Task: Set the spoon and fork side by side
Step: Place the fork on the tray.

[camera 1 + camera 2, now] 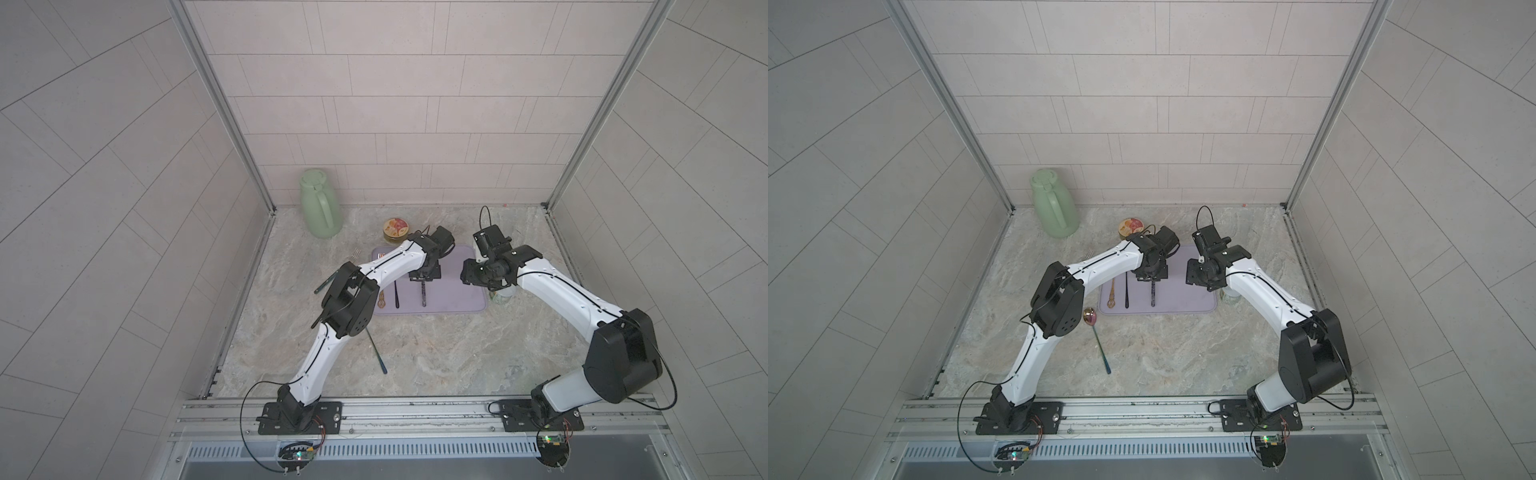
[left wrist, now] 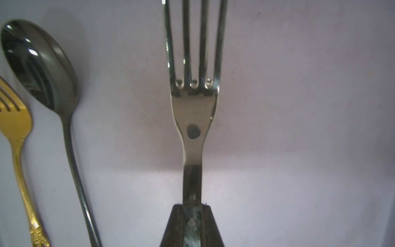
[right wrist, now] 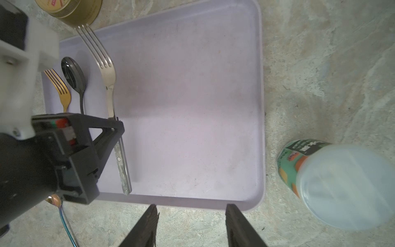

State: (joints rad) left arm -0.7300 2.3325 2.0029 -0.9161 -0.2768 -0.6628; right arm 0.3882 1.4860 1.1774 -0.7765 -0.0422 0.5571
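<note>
Pale tiled walls close in a marbled stone worktop (image 1: 436, 357), and in both top views a lilac tray (image 1: 461, 291) lies in the middle of it. Over the tray the left pincer (image 1: 423, 284) points down, clamped on the handle of a silver fork (image 1: 424, 298). A black spoon (image 1: 396, 296) and a gold fork (image 1: 381, 301) lie parallel near the tray's left rim. A green jug (image 1: 321, 203) and a tin (image 1: 395, 230) stand behind, out of the working area, and an iridescent spoon (image 1: 1089, 316) lies on the stone in front.

From the left wrist, the fingers (image 2: 175, 226) pinch the silver fork (image 2: 193, 119) at the top of its handle, probably so the tines are left free and its line can be matched to the spoon's. It runs roughly parallel to the black spoon (image 2: 40, 64), with a clear strip of tray between them, whereas the gold fork (image 2: 15, 124) lies just beside the spoon's bowl. I judge that a closer set-down may be wanted. Whether the silver fork rests on the tray or hangs just above it, I cannot tell.

From the right wrist, the right pincer (image 3: 191, 216) hangs empty, fingers apart, over the stone at the tray's near rim, likely placed clear of the left arm's work. A lidded cup (image 3: 342, 181) stands beside the tray.
</note>
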